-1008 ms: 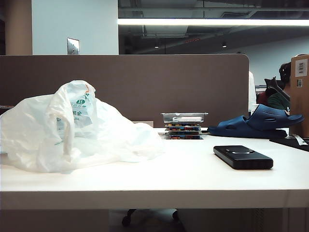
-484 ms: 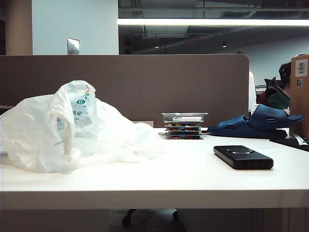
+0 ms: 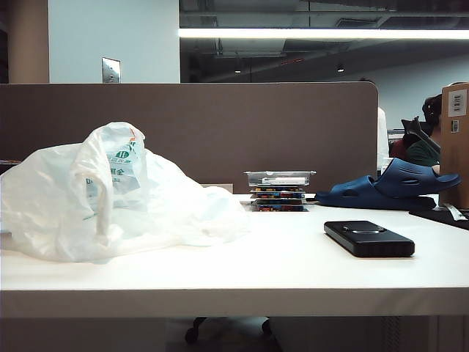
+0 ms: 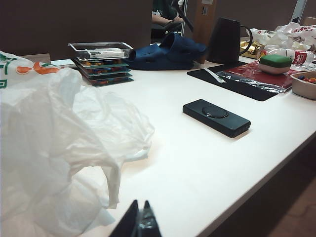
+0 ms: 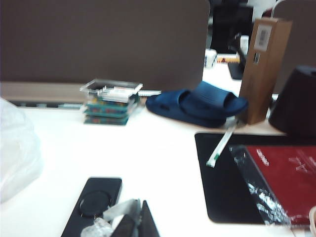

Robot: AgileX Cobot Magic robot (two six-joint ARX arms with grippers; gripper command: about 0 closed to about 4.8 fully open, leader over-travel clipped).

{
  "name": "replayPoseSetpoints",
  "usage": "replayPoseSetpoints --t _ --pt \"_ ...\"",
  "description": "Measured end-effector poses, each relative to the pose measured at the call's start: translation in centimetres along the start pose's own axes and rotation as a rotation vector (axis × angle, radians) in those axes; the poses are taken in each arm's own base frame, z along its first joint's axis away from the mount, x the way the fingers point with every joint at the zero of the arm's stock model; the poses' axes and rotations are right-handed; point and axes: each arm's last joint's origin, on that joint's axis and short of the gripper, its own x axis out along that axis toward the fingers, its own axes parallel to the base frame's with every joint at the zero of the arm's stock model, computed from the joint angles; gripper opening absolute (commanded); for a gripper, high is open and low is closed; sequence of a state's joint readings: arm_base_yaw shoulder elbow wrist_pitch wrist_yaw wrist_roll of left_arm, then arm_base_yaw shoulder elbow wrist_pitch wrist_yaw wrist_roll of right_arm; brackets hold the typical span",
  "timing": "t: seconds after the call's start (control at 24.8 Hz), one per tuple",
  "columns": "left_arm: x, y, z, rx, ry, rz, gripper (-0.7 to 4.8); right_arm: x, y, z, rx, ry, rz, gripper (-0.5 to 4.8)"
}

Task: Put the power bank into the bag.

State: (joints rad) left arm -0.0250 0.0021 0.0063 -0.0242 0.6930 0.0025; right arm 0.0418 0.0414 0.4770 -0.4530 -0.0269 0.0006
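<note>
The bag (image 3: pixel 110 198) lies crumpled on the left of the white table (image 3: pixel 278 271); it is translucent white with a green and orange print. The power bank (image 3: pixel 368 238), a flat black slab with a ring mark, lies on the table's right part, apart from the bag. Neither arm shows in the exterior view. In the left wrist view my left gripper (image 4: pixel 140 201) is shut and empty beside the bag (image 4: pixel 54 148), with the power bank (image 4: pixel 216 117) far off. My right gripper (image 5: pixel 138 202) is shut high above the table, with a clear crinkled scrap on one finger.
A dark blue clog (image 3: pixel 388 187) and a stack of clear cases (image 3: pixel 278 191) stand at the back by the brown partition (image 3: pixel 220 125). A black mat (image 5: pixel 222 182) with a red sheet (image 5: pixel 286 177) and a cardboard box (image 5: pixel 266 64) lie to the right.
</note>
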Motion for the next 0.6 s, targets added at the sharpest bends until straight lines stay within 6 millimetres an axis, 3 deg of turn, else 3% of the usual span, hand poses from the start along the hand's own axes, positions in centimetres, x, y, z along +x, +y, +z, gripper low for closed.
replayPoseSetpoints --t 0.2,0.6 --pt "0.0 0.0 0.0 -0.001 0.001 0.000 -0.06 0.7 0.2 2.8 0.009 0.060 0.071 -0.06" --pt "0.0 0.0 0.0 -0.001 0.002 0.000 -0.06 4.5 0.2 9.4 0.037 0.394 0.107 -0.06"
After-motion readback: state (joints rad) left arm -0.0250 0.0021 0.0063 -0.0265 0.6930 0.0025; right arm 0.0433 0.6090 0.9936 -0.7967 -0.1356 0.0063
